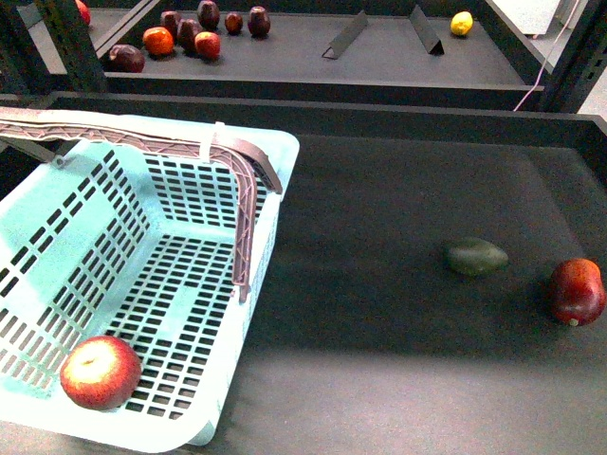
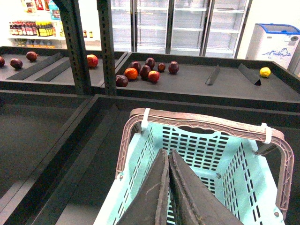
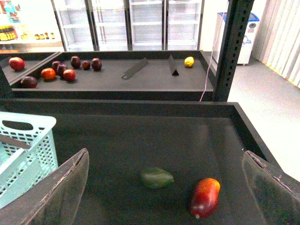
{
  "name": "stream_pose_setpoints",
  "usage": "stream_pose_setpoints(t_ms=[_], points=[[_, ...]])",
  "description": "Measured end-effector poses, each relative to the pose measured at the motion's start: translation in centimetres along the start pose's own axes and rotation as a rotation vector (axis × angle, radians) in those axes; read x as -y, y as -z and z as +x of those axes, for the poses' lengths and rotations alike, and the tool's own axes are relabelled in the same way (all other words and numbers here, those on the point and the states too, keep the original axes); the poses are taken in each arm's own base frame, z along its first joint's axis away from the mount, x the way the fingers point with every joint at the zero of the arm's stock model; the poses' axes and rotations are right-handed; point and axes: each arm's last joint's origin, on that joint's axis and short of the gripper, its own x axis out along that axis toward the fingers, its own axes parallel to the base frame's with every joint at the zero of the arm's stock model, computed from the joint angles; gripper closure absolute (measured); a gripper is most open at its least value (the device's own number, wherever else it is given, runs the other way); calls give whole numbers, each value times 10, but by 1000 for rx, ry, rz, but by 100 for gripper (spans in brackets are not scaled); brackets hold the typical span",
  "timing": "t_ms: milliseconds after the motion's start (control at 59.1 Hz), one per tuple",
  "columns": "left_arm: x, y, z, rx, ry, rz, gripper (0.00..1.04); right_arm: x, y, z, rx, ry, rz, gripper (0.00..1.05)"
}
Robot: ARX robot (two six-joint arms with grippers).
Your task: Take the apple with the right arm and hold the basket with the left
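The round bright red apple [image 1: 100,372] lies inside the pale turquoise basket [image 1: 57,246], at its near corner. The basket stands at the left of the dark shelf, its brown handles [image 1: 142,133] joined by a white zip tie [image 1: 217,142]. My left gripper [image 2: 168,152] is shut and empty, hovering over the basket [image 2: 243,168] below its handles [image 2: 201,119]. My right gripper [image 3: 165,154] is wide open and empty above the shelf, with the basket's edge [image 3: 28,154] to one side. The apple does not show in either wrist view. Neither arm shows in the front view.
A dark green oval fruit [image 1: 476,256] and a darker, taller red apple [image 1: 577,291] lie at the right of the shelf, in front of my right gripper. The back shelf holds several red fruits [image 1: 190,36], a lemon [image 1: 461,23] and two dividers [image 1: 346,36]. A raised ledge [image 1: 379,114] bounds the shelf behind.
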Motion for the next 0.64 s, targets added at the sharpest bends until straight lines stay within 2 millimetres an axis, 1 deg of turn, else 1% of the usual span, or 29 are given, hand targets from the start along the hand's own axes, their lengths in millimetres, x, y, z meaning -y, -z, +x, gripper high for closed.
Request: stream_pose_setpoints(t_ms=[68,135,152,169,254,271,356,372,525,559,576,643], points=[[0,0,0,0,0,-1,101,0,0,0,0,0,0,9],[0,0,0,0,0,0,87,0,0,0,0,0,0,9],[0,0,0,0,0,0,85,0,0,0,0,0,0,9],[0,0,0,0,0,0,80,0,0,0,0,0,0,9],[0,0,0,0,0,0,62,0,0,0,0,0,0,9],[0,0,0,0,0,0,60,0,0,0,0,0,0,9],[0,0,0,0,0,0,42,0,0,0,0,0,0,9],[0,0,0,0,0,0,40,0,0,0,0,0,0,9],[0,0,0,0,0,0,10,0,0,0,0,0,0,9],[0,0,0,0,0,0,6,0,0,0,0,0,0,9],[0,0,0,0,0,2,6,0,0,0,0,0,0,9],[0,0,0,0,0,2,8,0,0,0,0,0,0,9]])
